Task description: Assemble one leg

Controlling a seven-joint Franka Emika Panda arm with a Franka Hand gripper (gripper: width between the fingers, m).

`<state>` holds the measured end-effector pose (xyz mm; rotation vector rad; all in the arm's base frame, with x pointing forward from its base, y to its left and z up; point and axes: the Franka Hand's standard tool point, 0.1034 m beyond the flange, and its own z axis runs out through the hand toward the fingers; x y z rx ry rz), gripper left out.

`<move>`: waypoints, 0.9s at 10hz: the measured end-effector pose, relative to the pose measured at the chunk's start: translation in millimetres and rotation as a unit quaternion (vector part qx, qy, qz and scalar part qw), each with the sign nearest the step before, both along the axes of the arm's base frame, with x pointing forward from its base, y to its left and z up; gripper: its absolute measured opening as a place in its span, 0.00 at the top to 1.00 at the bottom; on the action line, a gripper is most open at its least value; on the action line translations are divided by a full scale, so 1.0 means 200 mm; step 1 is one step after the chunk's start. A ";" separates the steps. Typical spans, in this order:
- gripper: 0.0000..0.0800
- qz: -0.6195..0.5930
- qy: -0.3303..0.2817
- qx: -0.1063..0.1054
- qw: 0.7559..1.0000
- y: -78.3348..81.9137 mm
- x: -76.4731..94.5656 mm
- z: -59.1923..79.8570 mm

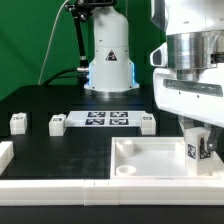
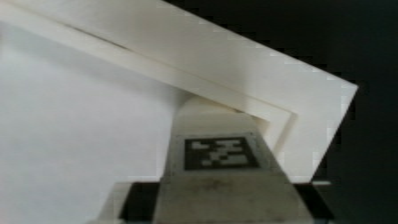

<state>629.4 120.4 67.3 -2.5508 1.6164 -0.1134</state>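
Note:
My gripper [image 1: 197, 138] is shut on a leg [image 1: 197, 149], a small white block with a black-and-white tag. It holds the leg upright at the corner of the large white tray piece [image 1: 140, 145] on the exterior view's right. In the wrist view the leg [image 2: 222, 150] points into the tray's raised corner wall [image 2: 267, 95], and my gripper [image 2: 215, 206] clamps its near end. Whether the leg touches the tray I cannot tell. Three more legs lie on the black table: two on the exterior view's left [image 1: 18, 122] [image 1: 56, 123] and one near the middle [image 1: 147, 122].
The marker board [image 1: 108, 119] lies flat between the loose legs. The arm's base [image 1: 108, 62] stands behind it. A white rail [image 1: 40, 186] runs along the table's front, with a raised end [image 1: 5, 153] on the exterior view's left.

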 end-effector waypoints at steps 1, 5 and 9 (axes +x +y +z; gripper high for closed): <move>0.54 0.001 0.000 0.000 1.000 0.00 0.00 0.00; 0.20 0.199 0.000 -0.033 0.979 0.02 0.01 0.02; 0.19 0.396 -0.012 -0.063 0.916 0.01 0.03 0.03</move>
